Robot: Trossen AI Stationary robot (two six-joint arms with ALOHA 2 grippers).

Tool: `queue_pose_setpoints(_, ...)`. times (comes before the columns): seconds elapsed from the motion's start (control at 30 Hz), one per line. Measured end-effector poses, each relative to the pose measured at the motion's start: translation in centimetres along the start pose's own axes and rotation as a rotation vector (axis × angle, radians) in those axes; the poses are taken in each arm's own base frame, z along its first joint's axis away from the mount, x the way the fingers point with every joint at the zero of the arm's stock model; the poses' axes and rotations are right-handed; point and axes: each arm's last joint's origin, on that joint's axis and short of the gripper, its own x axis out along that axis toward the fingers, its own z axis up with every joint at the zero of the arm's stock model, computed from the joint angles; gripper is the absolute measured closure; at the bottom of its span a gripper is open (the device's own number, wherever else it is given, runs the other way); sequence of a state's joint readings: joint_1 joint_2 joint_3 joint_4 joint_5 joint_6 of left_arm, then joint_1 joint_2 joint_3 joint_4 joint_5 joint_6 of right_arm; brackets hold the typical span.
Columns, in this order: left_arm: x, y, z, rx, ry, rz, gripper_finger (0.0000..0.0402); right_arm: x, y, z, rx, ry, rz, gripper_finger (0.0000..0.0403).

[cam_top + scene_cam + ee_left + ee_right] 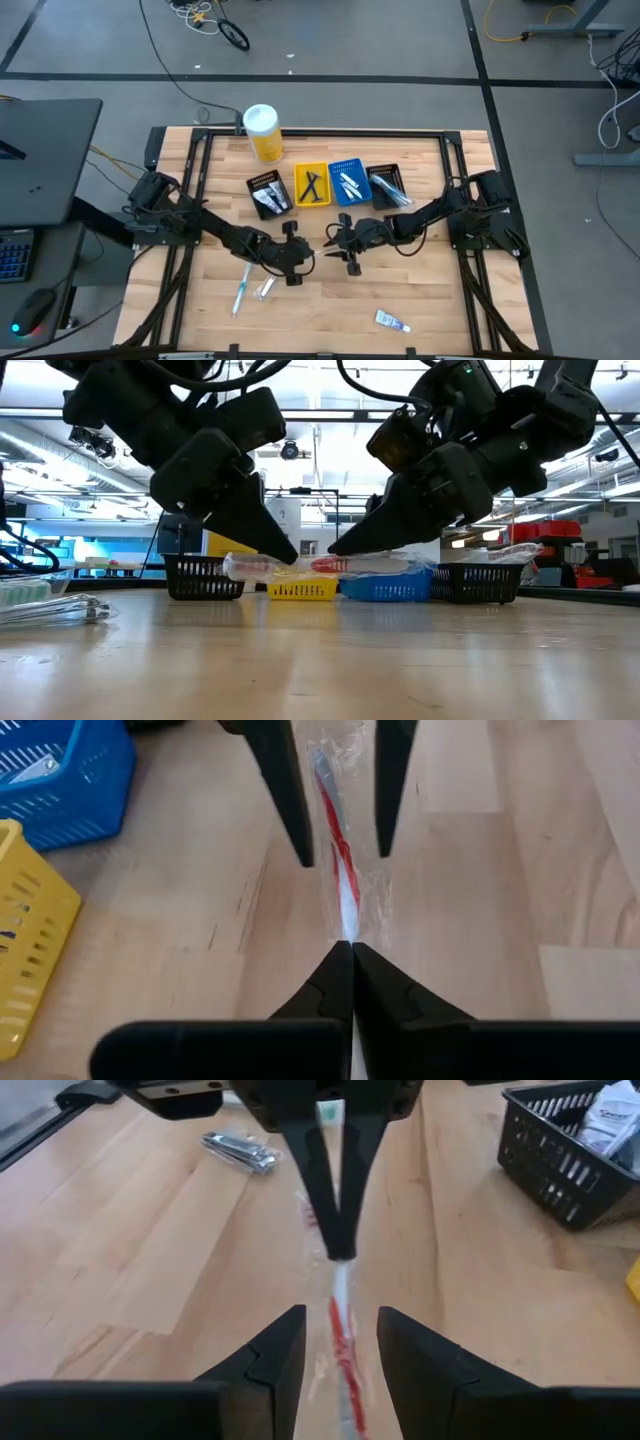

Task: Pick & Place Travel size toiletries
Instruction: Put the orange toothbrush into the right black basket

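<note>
In both wrist views, left fingers (345, 960) pinch the wrapped toothbrush (338, 860); right fingers (340, 1330) straddle it, parted.

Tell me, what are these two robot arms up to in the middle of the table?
They are passing a wrapped red-and-white toothbrush between them, held above the wooden table. The left gripper is shut on one end of it; the right gripper is open, its fingers on either side of the other end. Behind them stand black, yellow and blue bins with some items inside. A few more toiletries lie loose on the table.
</note>
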State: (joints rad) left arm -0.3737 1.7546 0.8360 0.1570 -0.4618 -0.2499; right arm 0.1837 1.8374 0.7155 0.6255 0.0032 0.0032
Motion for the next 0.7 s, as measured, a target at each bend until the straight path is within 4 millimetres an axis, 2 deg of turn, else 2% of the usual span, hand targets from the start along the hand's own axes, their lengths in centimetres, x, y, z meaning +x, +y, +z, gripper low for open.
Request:
queue_pose_setpoints(0.23, 0.1, 0.3, 0.4, -0.004, -0.037, 0.042, 0.0399, 0.0, 0.0, 0.0, 0.000, -0.001, 0.004, 0.0267)
queue_pose_setpoints(0.7, 0.1, 0.1, 1.0, -0.002, -0.088, -0.002, 0.0399, 0.0, -0.7, -0.1, 0.025, 0.011, -0.038, 0.0267)
